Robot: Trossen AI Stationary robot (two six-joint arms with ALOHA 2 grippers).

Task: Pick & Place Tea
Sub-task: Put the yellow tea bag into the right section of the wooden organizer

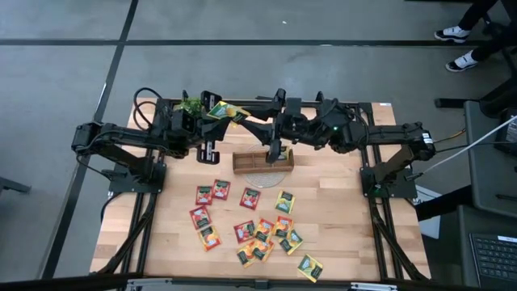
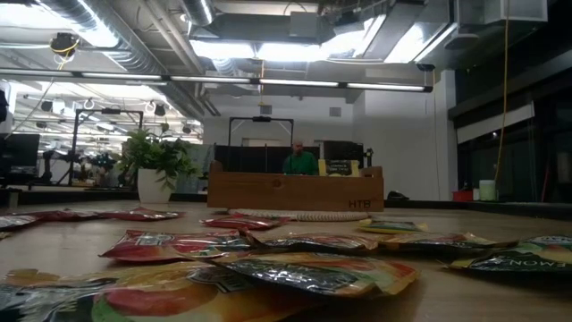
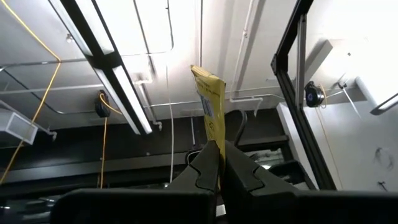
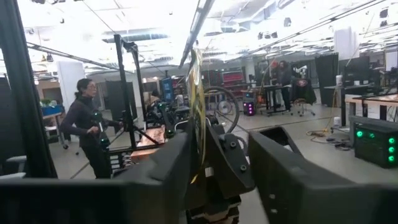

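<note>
Fingers of the left gripper (image 3: 216, 163) pinch a yellow-green sachet (image 3: 209, 107) above the worktop's (image 1: 355, 226) back edge; right gripper's (image 4: 214, 168) fingers stand apart around it. Other sachets (image 1: 250, 222) lie scattered below the tray (image 1: 262, 164).

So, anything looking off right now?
Yes: the left gripper pinches a yellow tea sachet edge-on, raised toward the ceiling, while the right gripper straddles it too. Both arms on one sachet looks odd.

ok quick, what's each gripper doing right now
left gripper: shut on a yellow tea sachet, held up edge-on.
right gripper: open, its fingers either side of that same sachet, not yet gripping it.
</note>
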